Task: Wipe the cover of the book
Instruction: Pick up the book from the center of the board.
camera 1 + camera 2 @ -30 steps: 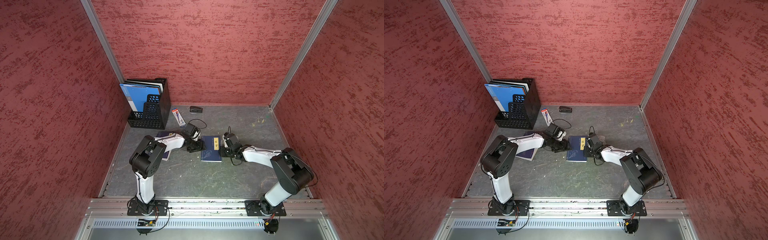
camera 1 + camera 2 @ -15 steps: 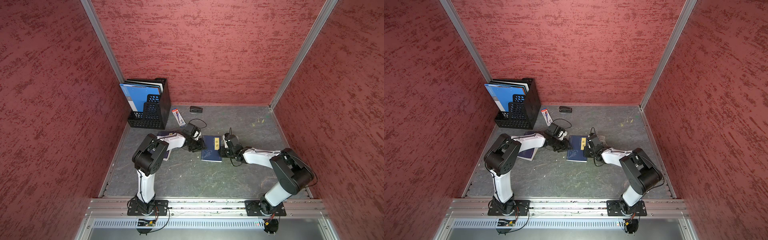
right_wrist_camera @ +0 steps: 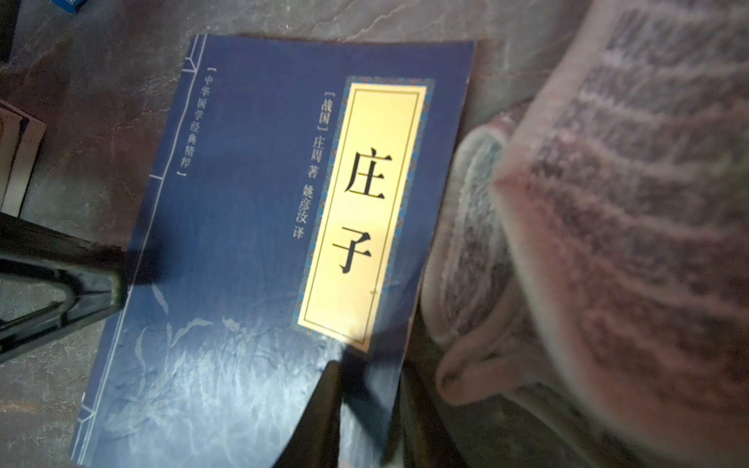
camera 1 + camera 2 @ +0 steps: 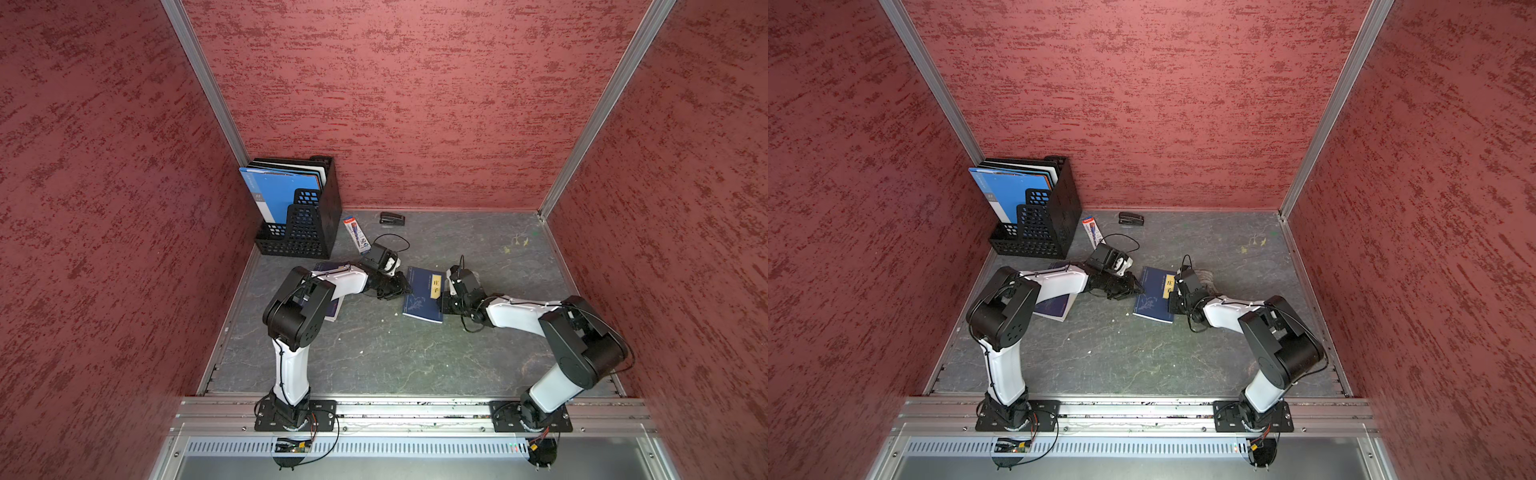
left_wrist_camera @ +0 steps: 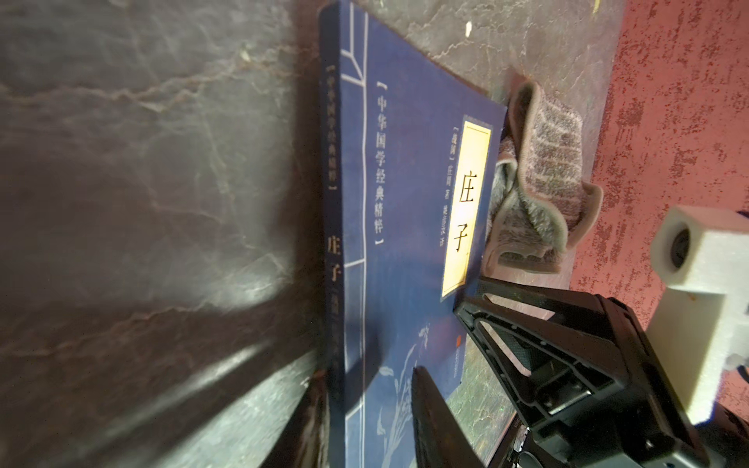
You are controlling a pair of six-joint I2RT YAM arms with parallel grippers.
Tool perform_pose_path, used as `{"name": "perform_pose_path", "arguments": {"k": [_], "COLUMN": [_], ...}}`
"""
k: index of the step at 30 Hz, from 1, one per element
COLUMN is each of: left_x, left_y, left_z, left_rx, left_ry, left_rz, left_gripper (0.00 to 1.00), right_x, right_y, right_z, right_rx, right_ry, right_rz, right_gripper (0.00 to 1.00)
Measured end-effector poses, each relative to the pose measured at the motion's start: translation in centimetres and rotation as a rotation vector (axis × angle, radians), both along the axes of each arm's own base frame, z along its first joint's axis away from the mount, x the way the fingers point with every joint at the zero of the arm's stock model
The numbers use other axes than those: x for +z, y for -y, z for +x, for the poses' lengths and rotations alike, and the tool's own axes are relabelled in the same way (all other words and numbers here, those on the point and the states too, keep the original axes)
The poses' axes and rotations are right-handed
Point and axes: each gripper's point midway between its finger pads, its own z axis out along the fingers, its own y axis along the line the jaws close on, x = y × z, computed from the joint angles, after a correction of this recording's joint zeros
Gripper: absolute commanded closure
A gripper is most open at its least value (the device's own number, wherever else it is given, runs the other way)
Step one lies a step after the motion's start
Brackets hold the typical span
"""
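movement on the left, did you catch it? the left gripper (image 4: 404, 287) has slid in against the spine of the book (image 4: 422, 297), and its jaws have drawn in.

saw it. a second ago it stood off, jaws wider. in the left wrist view one finger lies over the cover at the bottom of the frame, and the other sits down by the spine. biting or only bracketing, i can't tell.

and the right gripper (image 3: 367, 366)?

tips close together at the bottom of the right wrist view, one on the cover, one just off the fore edge. pinching or merely pressing, can't tell either.

so where does that leave the wipe?

not begun, i'd say. the book lies with its spine side tipped up off the table (image 4: 374, 353), centre of both top views, between the two grippers and met on both long edges. the cloth (image 5: 539, 178) lies crumpled just beside the fore edge, nobody holding it. looks like they're steadying the book first.
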Motion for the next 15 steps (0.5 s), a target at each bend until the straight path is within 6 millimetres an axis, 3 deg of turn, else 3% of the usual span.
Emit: {"name": "perform_pose_path", "arguments": {"k": [9,15], "left_x": [1.0,1.4], "left_y": [0.8,1.1], "left_z": [0.2,0.1], "left_rx": [-0.007,-0.014], "left_ry": [0.003,-0.006], "left_rz": [-0.064,-0.090], "left_gripper": [0.65,0.79], "right_x": [0.0,0.0], "right_y": [-0.2,-0.3], "right_z": [0.5,0.6], "right_rx": [-0.002,0.000], "right_ry": [0.019,0.024], "right_rz": [0.009,0.013], "right_gripper": [0.76,0.75]}}
